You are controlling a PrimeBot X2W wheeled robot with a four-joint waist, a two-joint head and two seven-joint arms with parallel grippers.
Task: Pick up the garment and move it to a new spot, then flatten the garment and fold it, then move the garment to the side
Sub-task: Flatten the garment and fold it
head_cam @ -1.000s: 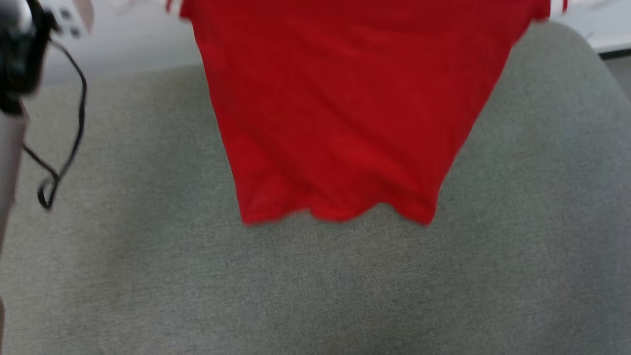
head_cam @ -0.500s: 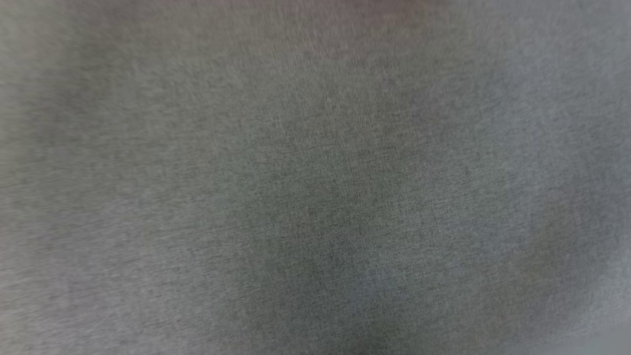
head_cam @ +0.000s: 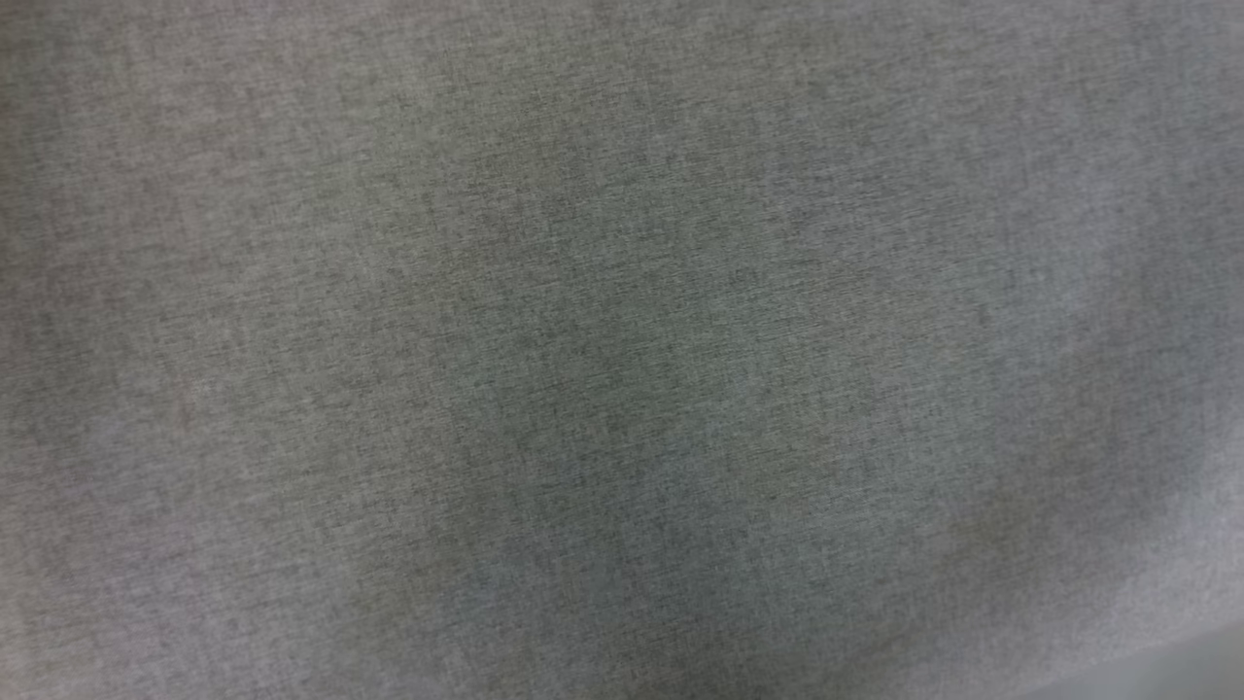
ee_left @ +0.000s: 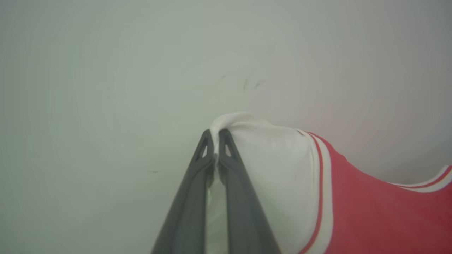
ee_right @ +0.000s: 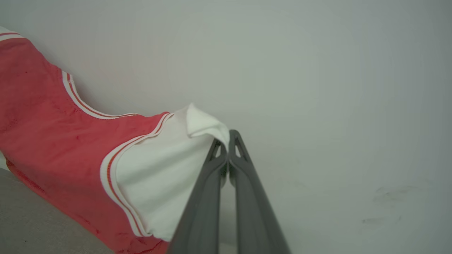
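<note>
- Dark-fingered left gripper (ee_left: 216, 133) and right gripper (ee_right: 226, 141) each clench the white-sleeved bright red soft T-shirt (ee_left: 370, 211) — apparently the moving step.
- Next move likely calls for lowering it flat onto the grey woven surface (head_cam: 622, 350).

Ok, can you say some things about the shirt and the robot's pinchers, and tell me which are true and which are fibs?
1. The left gripper pinches a white sleeve of the garment. True.
2. The right gripper is open, holding nothing. False: it is shut on the other white sleeve.
3. The garment's body is blue. False: it is red.
4. Grey fabric shows in the head view. True.
</note>
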